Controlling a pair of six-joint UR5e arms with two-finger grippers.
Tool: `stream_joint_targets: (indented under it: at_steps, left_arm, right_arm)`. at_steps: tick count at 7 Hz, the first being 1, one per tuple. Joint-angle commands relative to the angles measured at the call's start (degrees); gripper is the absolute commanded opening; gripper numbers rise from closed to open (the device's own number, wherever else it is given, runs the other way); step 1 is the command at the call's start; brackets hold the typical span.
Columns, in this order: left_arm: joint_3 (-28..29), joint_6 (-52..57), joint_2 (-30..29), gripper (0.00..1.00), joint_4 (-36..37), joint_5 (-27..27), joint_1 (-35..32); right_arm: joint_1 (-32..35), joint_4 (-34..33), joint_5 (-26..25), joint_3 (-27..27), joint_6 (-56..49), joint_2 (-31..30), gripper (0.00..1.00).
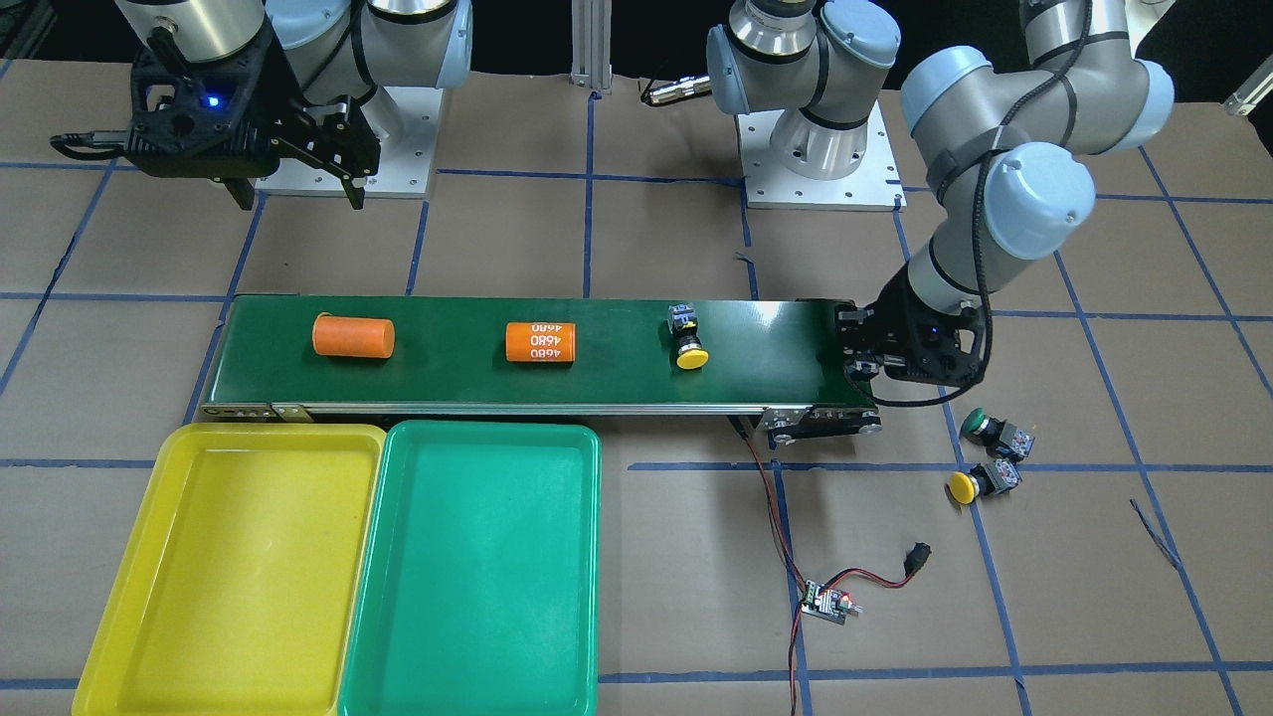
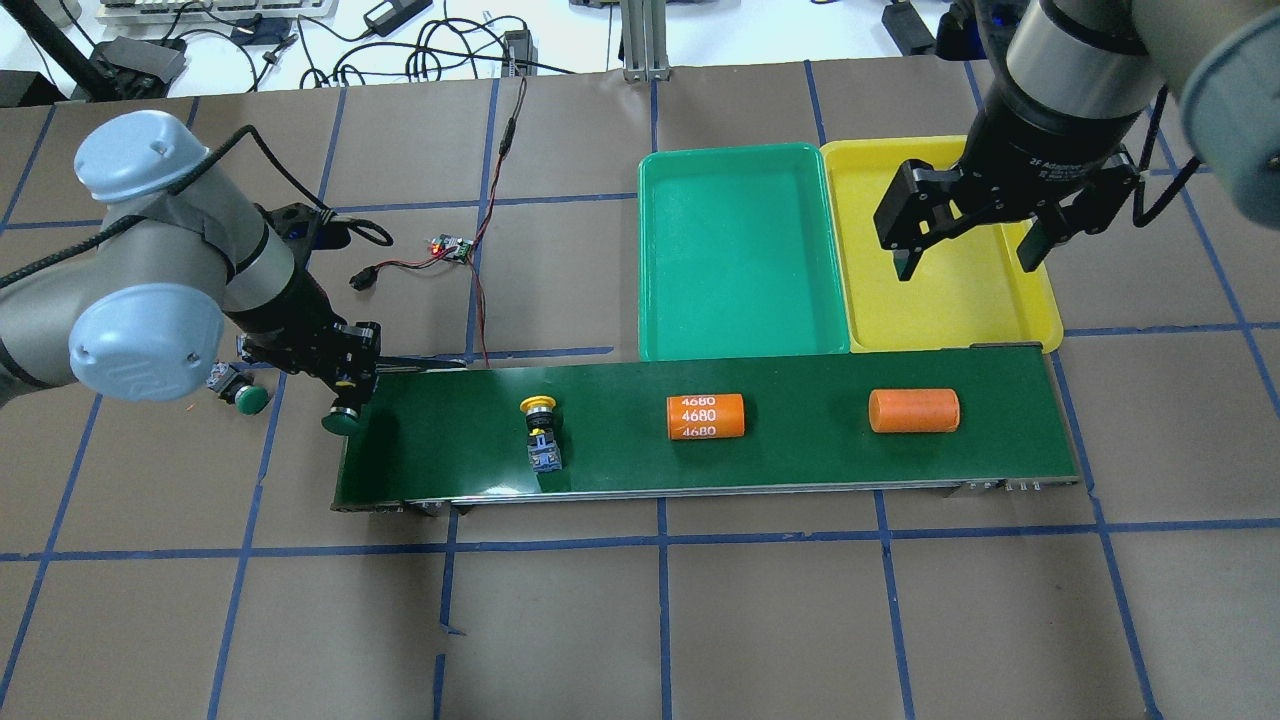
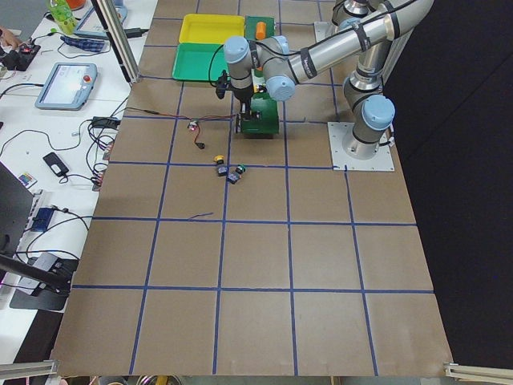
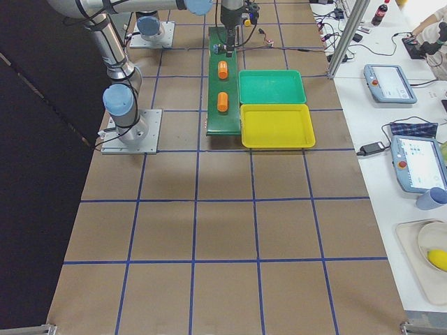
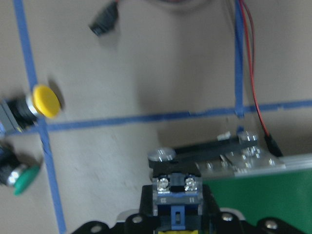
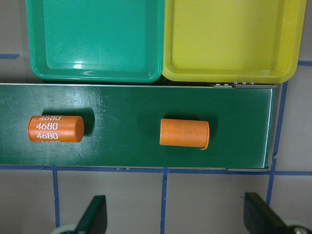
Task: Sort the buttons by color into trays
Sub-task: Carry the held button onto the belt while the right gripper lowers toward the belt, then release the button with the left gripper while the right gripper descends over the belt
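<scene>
Four buttons show: one yellow button (image 2: 541,432) lies on the conveyor belt (image 2: 800,470), a green button (image 1: 998,430) and a second yellow button (image 1: 983,482) sit together on the table (image 2: 700,620) past the belt's end, the left gripper (image 2: 347,385) clamps the second green button (image 2: 341,421) there, and the right gripper (image 2: 965,258) hangs high, fingers spread apart, near the yellow tray (image 1: 249,557) and green tray (image 1: 487,557).

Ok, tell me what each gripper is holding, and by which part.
The left gripper holds a green-capped button by its blocky body, the cap sticking out. The right gripper is open and holds nothing.
</scene>
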Motion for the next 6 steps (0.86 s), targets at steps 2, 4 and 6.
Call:
stream_joint_targets:
  at_steps: [2, 4, 6]
  left_arm:
    - [-4.04, 0.02, 1.09, 0.16, 3.22, -0.24, -0.13]
    - [-3.95, -0.77, 0.29, 0.45, 5.25, -2.85, -0.13]
    - [-4.13, -1.13, 0.56, 1.00, 5.08, -3.23, -0.13]
  right_arm:
    - [0.24, -12.45, 0.03, 6.18, 0.33, 0.13, 0.99]
    - [0.41, -22.45, 0.12, 6.55, 0.34, 7.65, 0.98]
    - [0.68, -32.40, -0.23, 6.46, 0.51, 16.45, 0.98]
